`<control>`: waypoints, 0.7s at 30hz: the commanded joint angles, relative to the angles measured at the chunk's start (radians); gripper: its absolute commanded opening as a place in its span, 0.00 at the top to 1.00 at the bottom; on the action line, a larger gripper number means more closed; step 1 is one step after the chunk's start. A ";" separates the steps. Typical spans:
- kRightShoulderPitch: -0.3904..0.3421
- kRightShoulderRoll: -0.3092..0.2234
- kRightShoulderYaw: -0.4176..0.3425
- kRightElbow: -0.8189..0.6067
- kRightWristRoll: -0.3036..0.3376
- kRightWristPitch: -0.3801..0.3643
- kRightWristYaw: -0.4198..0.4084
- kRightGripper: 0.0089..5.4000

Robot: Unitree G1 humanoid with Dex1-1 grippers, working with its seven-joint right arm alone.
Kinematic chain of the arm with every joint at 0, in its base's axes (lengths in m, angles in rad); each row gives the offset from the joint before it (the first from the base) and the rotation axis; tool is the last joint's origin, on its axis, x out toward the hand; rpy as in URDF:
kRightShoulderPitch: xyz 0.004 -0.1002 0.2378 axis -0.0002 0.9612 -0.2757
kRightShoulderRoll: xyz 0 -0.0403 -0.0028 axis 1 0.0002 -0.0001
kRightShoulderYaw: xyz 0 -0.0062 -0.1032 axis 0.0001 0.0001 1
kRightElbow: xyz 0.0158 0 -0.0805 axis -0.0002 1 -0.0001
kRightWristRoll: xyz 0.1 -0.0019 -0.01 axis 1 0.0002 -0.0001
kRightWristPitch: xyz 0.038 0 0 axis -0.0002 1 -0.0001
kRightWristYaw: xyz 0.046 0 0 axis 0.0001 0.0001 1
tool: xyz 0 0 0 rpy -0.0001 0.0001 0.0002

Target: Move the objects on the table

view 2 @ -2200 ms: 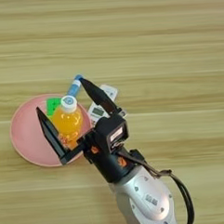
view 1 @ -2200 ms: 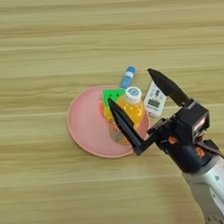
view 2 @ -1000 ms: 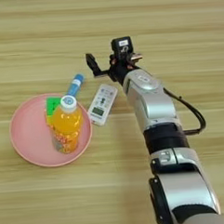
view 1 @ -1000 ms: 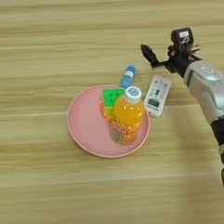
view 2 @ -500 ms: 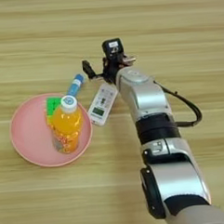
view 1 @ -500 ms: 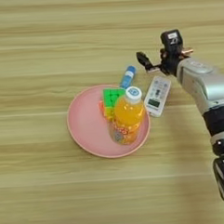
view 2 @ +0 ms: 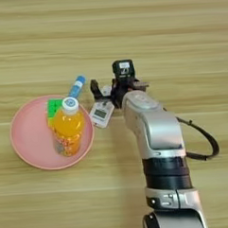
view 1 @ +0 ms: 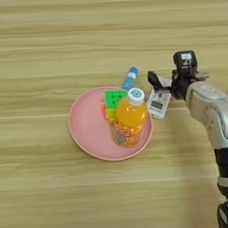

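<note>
The white remote (view 1: 158, 104) lies on the table (view 1: 46, 48) just right of the pink plate (view 1: 88, 131). My right gripper (view 1: 163, 85) hangs over the remote's far end, open. One black finger (view 1: 153, 80) is on the left of that end and the other is on its right, against the gripper's body. The orange juice bottle (view 1: 128, 119) stands on the plate, white cap on top. Behind it on the plate sits the puzzle cube (view 1: 114, 99). The blue-and-white tube (view 1: 130, 78) lies off the plate's far rim, just left of the gripper (view 2: 104, 91).
My silver forearm (view 2: 152, 133) runs from the bottom edge up to the gripper, with a black cable looping off its right side. Bare wood spreads to the left of the plate (view 2: 27, 141), behind the tube and along the front.
The gripper left the bottle on the plate, swung to the back right, then came towards the front and down over the remote's far end. The objects have not moved.
</note>
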 commanded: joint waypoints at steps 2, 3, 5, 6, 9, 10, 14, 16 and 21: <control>-0.020 0.005 0.029 -0.048 -0.030 -0.004 -0.011 0.01; -0.015 0.011 0.034 -0.042 -0.033 0.003 -0.013 0.01; -0.009 0.018 0.038 -0.032 -0.041 0.010 -0.016 0.01; -0.009 0.021 0.037 -0.029 -0.045 0.012 -0.016 0.01; -0.013 0.038 0.026 -0.009 -0.032 0.031 -0.009 0.01; -0.015 0.043 0.025 -0.001 -0.030 0.036 -0.007 0.01; -0.013 0.054 0.031 0.035 -0.042 0.029 -0.009 0.01; -0.014 0.057 0.032 0.053 -0.051 0.028 -0.015 0.01; -0.020 0.058 0.032 0.098 -0.070 0.011 -0.025 0.01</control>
